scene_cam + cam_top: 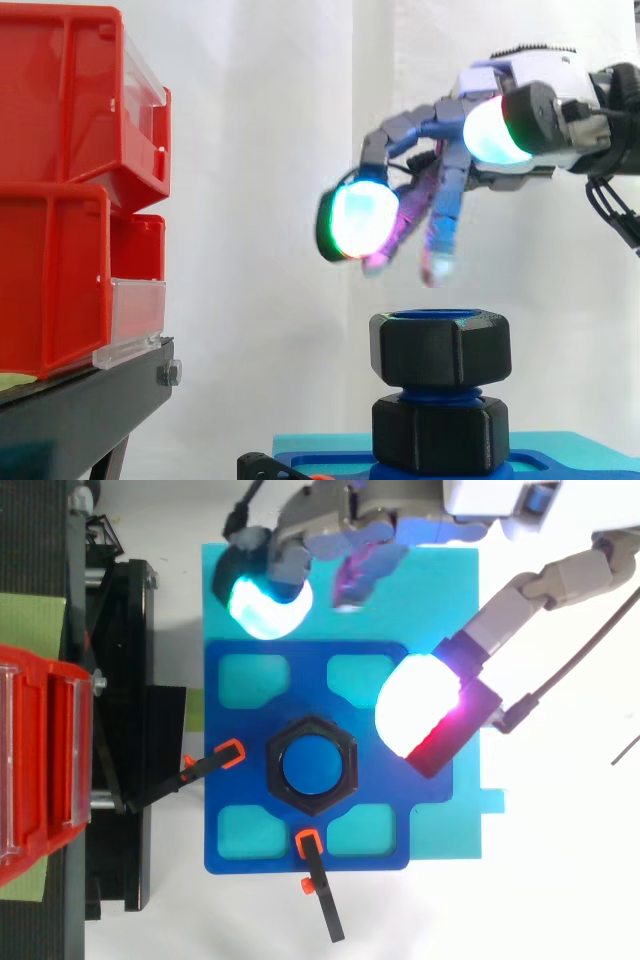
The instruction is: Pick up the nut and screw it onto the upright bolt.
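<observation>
Nut (pixel 440 348): atop the upright bolt (pixel 310 765), axis vertical.
Hand (pixel 500 82): fingers spread, holding nothing.
Bearing: nut at 7 o'clock from hand, top view.

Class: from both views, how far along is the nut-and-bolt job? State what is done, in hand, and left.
Done: the upper nut already sits on top of the blue bolt. In hand: nothing; the open hand hovers above it. Left: probably turning it down toward the lower nut, since thread shows between them.
</observation>
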Action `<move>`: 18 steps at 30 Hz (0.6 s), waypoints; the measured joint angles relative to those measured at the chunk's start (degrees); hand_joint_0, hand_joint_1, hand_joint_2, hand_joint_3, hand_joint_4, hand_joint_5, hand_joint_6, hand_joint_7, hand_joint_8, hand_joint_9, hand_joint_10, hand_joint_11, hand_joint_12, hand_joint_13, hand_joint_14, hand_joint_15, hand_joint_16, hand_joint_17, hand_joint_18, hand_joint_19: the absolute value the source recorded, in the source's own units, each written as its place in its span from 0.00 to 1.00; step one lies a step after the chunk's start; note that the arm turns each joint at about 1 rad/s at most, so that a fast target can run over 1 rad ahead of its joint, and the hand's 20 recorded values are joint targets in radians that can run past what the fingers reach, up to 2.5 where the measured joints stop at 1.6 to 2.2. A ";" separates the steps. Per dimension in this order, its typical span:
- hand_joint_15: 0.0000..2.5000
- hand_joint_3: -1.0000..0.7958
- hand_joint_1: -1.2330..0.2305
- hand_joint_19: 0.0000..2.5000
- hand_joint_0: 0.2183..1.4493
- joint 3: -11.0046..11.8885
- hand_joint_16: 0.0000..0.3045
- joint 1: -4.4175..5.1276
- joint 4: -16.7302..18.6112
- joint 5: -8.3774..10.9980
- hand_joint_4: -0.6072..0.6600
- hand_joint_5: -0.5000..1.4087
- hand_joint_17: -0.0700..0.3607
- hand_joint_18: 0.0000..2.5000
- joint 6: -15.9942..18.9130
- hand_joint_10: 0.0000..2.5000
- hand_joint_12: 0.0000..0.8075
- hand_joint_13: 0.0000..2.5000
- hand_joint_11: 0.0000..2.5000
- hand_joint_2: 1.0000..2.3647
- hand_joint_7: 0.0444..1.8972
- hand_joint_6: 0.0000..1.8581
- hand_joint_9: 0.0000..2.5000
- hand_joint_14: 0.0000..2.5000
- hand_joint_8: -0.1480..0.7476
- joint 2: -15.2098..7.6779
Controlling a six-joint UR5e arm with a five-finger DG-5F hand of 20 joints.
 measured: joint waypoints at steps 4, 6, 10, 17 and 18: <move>0.00 0.28 0.65 0.01 0.20 -0.84 0.12 0.92 1.04 0.66 0.54 0.17 0.36 0.00 -0.37 0.00 0.41 0.12 0.00 0.00 0.28 0.27 0.24 0.00 0.39 -0.02; 0.00 0.28 0.65 0.00 0.20 -1.78 0.12 1.56 2.12 1.44 0.54 0.17 0.36 0.00 -0.37 0.00 0.41 0.10 0.00 0.00 0.27 0.27 0.22 0.00 0.39 -0.05; 0.00 0.28 0.65 0.00 0.19 -3.71 0.13 2.85 4.14 2.65 0.53 0.17 0.36 0.00 -0.04 0.00 0.42 0.07 0.00 0.00 0.27 0.27 0.19 0.00 0.38 -0.04; 0.00 0.28 0.66 0.00 0.19 -5.39 0.13 4.58 5.63 4.13 0.53 0.17 0.37 0.00 0.64 0.00 0.42 0.05 0.00 0.00 0.26 0.27 0.16 0.00 0.37 -0.05; 0.00 0.28 0.66 0.00 0.19 -5.45 0.13 4.77 5.64 4.26 0.53 0.17 0.37 0.00 0.70 0.00 0.42 0.05 0.00 0.00 0.26 0.27 0.16 0.00 0.37 -0.05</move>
